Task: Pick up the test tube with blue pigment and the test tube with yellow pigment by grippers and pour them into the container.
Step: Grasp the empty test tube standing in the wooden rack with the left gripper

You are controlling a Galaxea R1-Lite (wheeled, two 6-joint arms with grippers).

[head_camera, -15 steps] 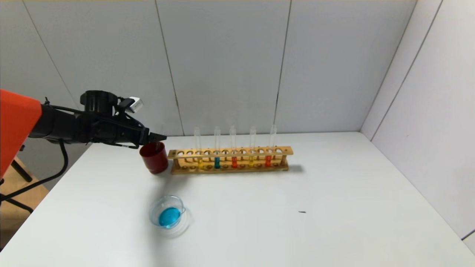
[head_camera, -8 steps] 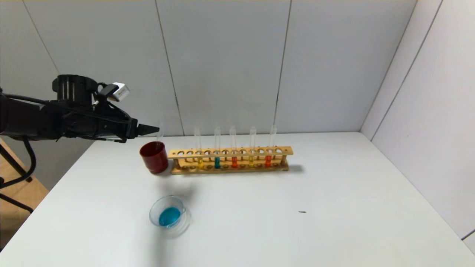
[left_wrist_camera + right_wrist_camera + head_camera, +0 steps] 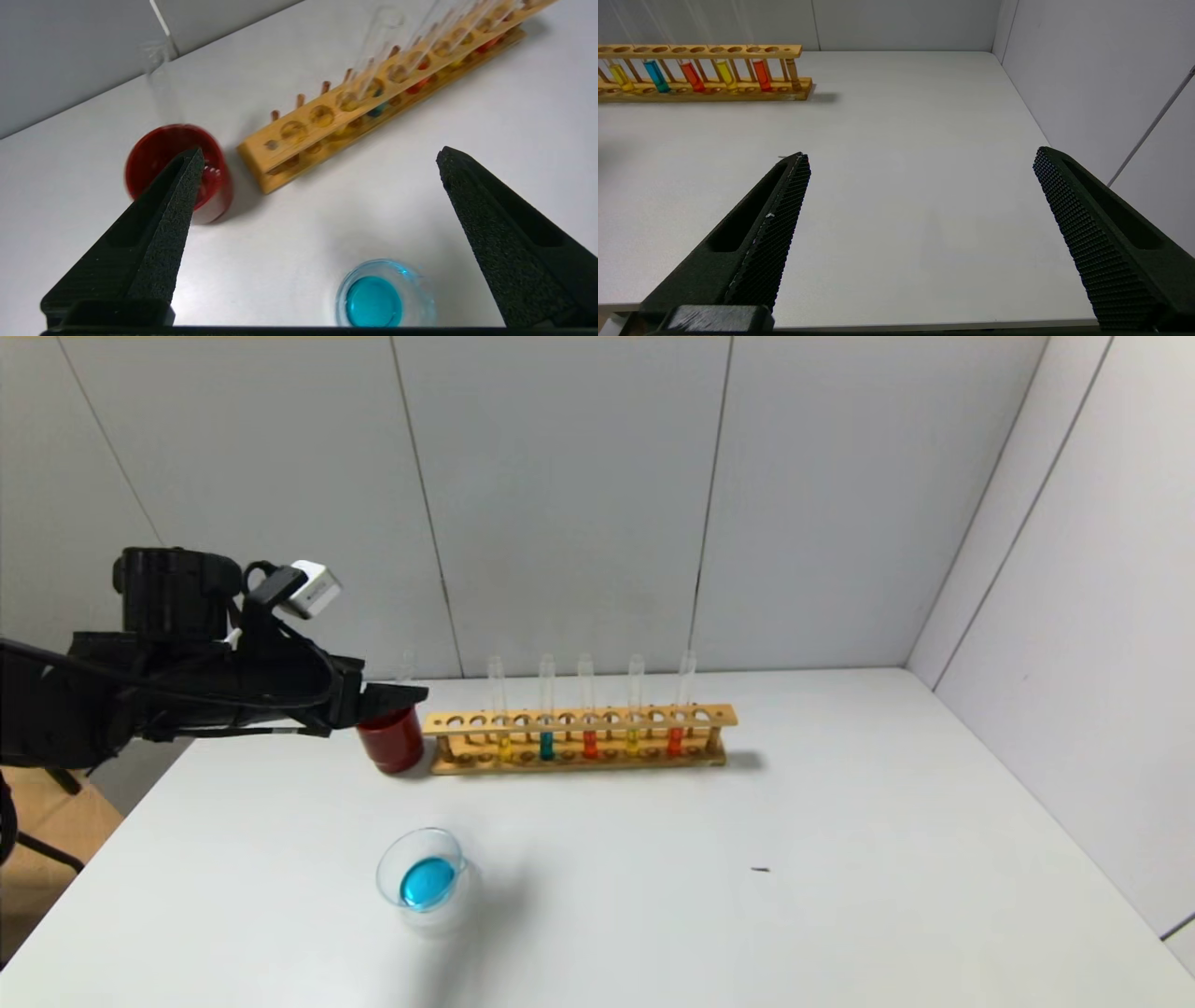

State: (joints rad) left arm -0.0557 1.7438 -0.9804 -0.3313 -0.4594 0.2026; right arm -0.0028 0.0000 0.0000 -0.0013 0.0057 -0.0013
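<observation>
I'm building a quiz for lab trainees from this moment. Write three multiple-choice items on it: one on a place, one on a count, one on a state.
1. Where does the dark red cup stand?
A. at the wooden rack's left end
B. at its right end
C. in front of the glass dish

2. How many tubes stand in the rack?
A. three
B. five
C. eight

3. How is the left gripper?
A. shut on a tube
B. shut and empty
C. open and empty

Key: 1 A, the head view shows the cup beside the rack's left end. 2 B, five tubes rise from it: yellow, teal, orange-red, yellow, orange-red. 3 C, the left wrist view shows the jaws spread wide with nothing between them.
</observation>
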